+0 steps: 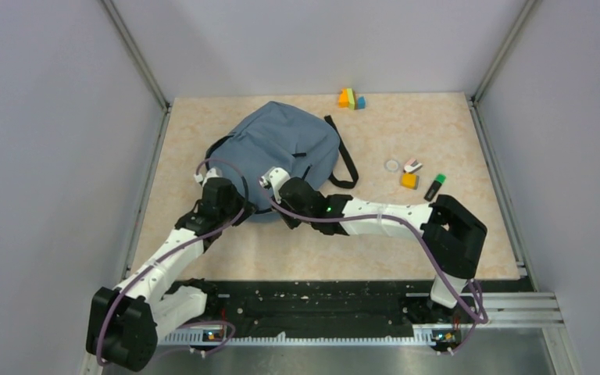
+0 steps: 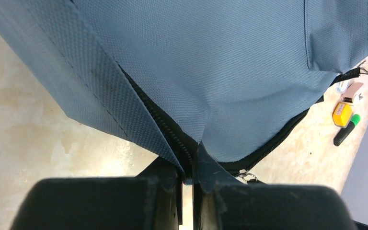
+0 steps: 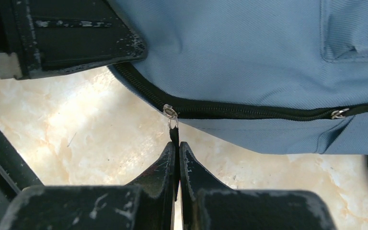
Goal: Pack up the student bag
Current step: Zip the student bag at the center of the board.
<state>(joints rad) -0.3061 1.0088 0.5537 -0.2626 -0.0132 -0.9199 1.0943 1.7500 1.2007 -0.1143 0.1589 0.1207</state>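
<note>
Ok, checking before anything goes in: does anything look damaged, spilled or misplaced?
Nothing stands out. The student bag lies flat and intact; the left gripper pinches its fabric edge, the right gripper its zipper pull.

**Blue bag on marbled beige**

Here's the backpack point(image 1: 285, 144): dusty blue all over, with a fine woven grain. Its zip point(image 3: 249, 111) is black, the pull tab point(image 3: 174, 135) black on a silver ring, the straps point(image 1: 346, 160) black. Beneath the backpack, the table point(image 1: 410, 278) is beige, marbled with cream. Behind the backpack are orange, yellow and blue blocks point(image 1: 351, 98). Right of the backpack: white ring point(image 1: 392, 165), orange-yellow cube point(image 1: 409, 180), black marker point(image 1: 434, 186) with a green cap. The arms point(image 1: 375, 219) are white and black.
</note>
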